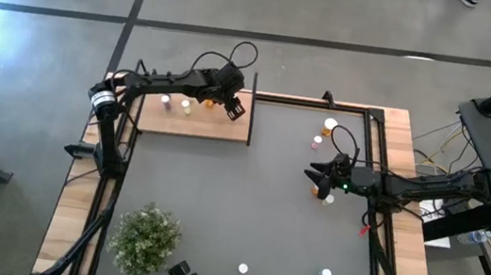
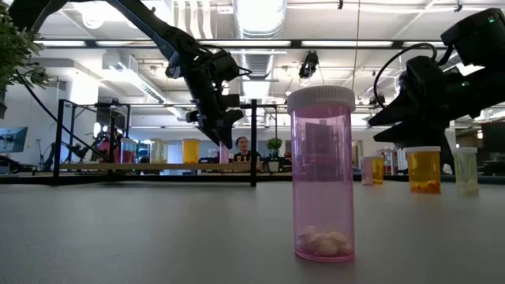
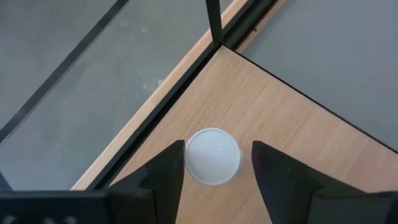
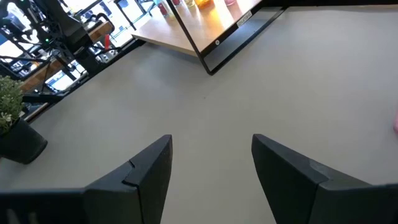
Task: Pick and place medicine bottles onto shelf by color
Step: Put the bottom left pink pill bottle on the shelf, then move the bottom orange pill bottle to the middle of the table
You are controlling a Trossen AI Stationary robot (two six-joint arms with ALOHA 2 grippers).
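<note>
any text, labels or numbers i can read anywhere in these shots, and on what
None can be read.
Pink translucent white-capped medicine bottle nearest the low camera: a dark patch shows through its body, no letters legible.
Orange translucent bottle behind it: no readable label.
Light-wood shelf board: no print; in the right wrist view a small pale mark on its black frame is too small to read.

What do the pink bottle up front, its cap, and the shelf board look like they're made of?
The pink bottle looks like clear tinted plastic: you can see pale tablets at its bottom and the room through its wall. Its cap seems to be opaque white plastic with a ribbed edge. The shelf board looks like light wood or wood-look laminate, matte, with faint grain; which one cannot be told.
</note>
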